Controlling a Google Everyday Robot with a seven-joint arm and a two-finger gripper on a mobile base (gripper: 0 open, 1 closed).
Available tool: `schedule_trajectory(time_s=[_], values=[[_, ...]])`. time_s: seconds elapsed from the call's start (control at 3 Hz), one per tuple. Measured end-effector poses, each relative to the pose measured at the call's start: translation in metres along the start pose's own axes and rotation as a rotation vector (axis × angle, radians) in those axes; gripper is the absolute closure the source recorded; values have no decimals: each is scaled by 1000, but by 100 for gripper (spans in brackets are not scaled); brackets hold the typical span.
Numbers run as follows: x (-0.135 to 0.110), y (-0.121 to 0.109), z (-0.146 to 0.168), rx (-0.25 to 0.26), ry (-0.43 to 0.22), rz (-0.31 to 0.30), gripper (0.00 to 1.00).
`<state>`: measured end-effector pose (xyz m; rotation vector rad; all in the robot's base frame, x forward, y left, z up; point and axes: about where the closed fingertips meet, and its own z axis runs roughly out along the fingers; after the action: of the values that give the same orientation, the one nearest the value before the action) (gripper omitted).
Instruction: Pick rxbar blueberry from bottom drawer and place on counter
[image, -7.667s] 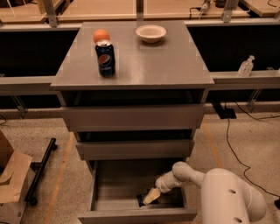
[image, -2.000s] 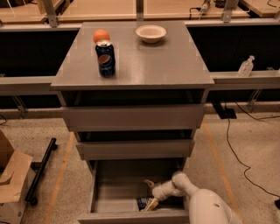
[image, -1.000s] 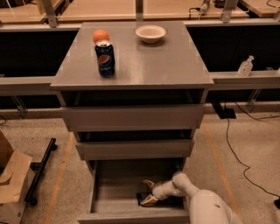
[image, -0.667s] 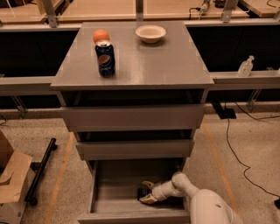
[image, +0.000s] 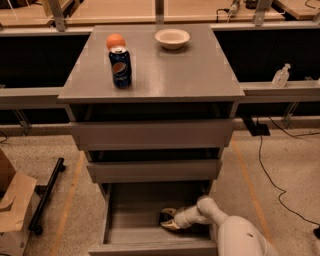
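Note:
The bottom drawer (image: 150, 247) is pulled open below the two wider grey drawers. My gripper (image: 169, 220) reaches into it from the right, low over the drawer floor near its right side. Its pale fingers (image: 172, 226) stand above and below the rxbar blueberry (image: 164, 218), a small dark navy wrapper, and are shut on it. Most of the bar is hidden by the fingers. The counter (image: 190, 70) is the flat grey cabinet top above.
On the counter stand a blue Pepsi can (image: 120, 66), an orange ball (image: 115, 40) behind it and a white bowl (image: 172, 38). A cardboard box (image: 12, 210) sits on the floor at left. A cable (image: 265, 175) and a clear bottle (image: 281, 76) are at right.
My gripper has closed on the bar and shifted slightly left inside the drawer, and the dark bar has moved with it. The counter items have not moved.

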<state>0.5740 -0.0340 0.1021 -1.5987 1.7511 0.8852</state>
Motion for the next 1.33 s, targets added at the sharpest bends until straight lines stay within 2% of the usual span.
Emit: schedule_trajectory(time_s=[0.67, 1.0, 1.33], values=[[-1, 0, 0, 0, 0, 0, 100], [-1, 0, 0, 0, 0, 0, 77], [-1, 0, 0, 0, 0, 0, 88]])
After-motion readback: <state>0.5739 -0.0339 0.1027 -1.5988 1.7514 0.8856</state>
